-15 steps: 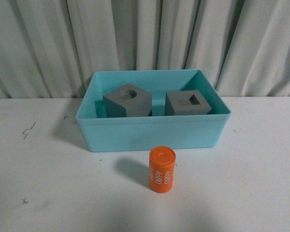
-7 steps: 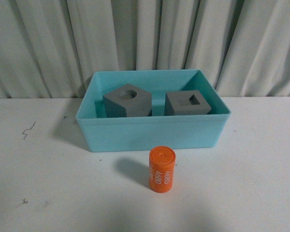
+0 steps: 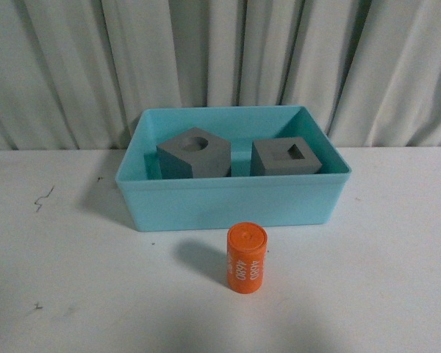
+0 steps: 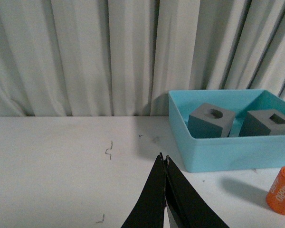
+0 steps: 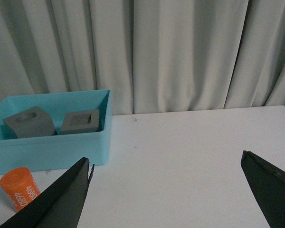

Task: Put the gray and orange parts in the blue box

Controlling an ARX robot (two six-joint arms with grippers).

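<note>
The blue box [image 3: 228, 204] stands at the back middle of the white table. Inside it sit two gray cubes: one with a round recess [image 3: 194, 153] on the left, one with a square recess [image 3: 285, 157] on the right. The orange cylinder printed "4680" [image 3: 246, 259] stands upright on the table just in front of the box. Neither arm shows in the front view. My left gripper [image 4: 163, 158] is shut, empty, left of the box [image 4: 228, 152]. My right gripper [image 5: 167, 159] is open wide over bare table, right of the box [image 5: 47, 149] and cylinder [image 5: 20, 188].
A pleated grey-white curtain [image 3: 220, 66] hangs close behind the box. Small dark scuff marks [image 3: 41, 198] dot the table at the left.
</note>
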